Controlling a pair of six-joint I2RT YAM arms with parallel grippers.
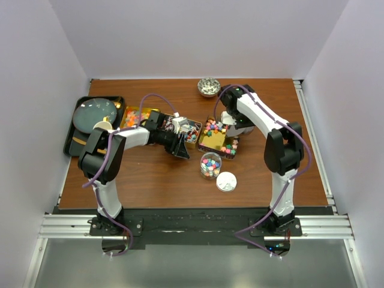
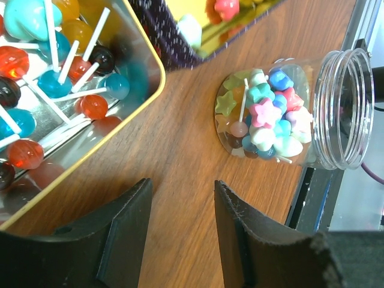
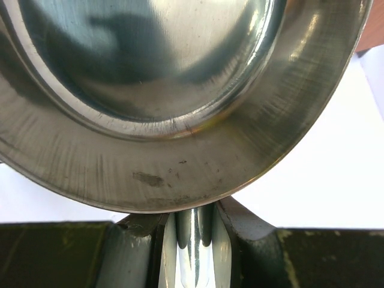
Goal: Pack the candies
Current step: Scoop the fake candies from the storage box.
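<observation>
A brown wooden bench (image 1: 156, 180) carries everything, with the left arm (image 1: 129, 139) and right arm (image 1: 282, 144) both reaching in toward its middle. At the bench's far left lies a black tray (image 1: 71, 144) holding a round grey dish (image 1: 96, 113).

Three open gold metal tins sit in a loose row. One (image 1: 133, 117) is beside the tray, one with stick lollipops (image 2: 153, 78) is at the centre, and a third (image 1: 214, 144) is to the right. The multicoloured candies (image 1: 213, 127) are heaped in that third tin. More of them (star-like pieces in pink, blue and green) lie in a clear plastic jar (image 2: 345, 108), which stands open just in front of it. The jar's white round lid (image 1: 227, 181) lies on the bench just beside it, and a small patterned bowl (image 1: 209, 87) sits near the far edge.

The left jaws stand about half open with nothing between them, over bare wood between the lollipop tin and the jar. The right jaws are closed tight on the handle of a shiny steel spoon (image 3: 180, 90), just to the right of the third tin.
</observation>
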